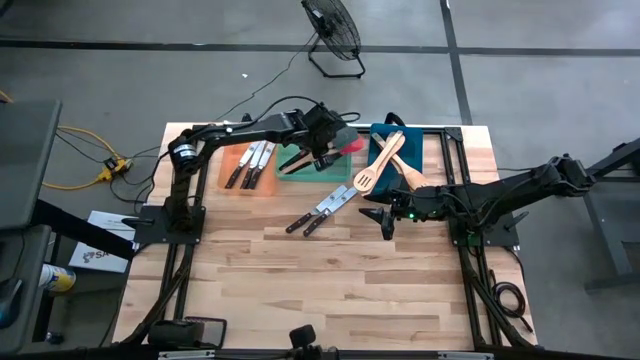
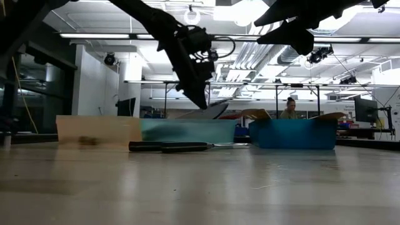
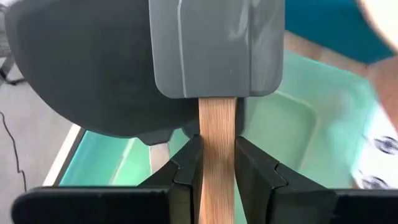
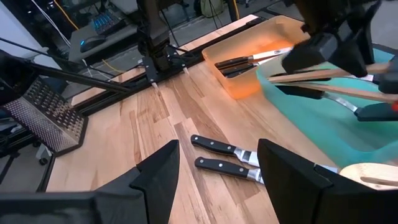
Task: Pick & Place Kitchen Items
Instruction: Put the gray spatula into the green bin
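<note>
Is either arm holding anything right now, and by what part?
The left end effector grips a grey spatula by its wooden handle, over the green tray. The right end effector holds nothing.

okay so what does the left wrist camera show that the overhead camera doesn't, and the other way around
Only the left wrist view shows the left gripper up close, its fingers on the wooden handle of a grey spatula.

Only the high view shows the whole table: the orange tray holding knives, the blue tray with wooden utensils, two knives loose on the table, and the right gripper, open, beside them.

Both show the green tray under the left gripper.
</note>
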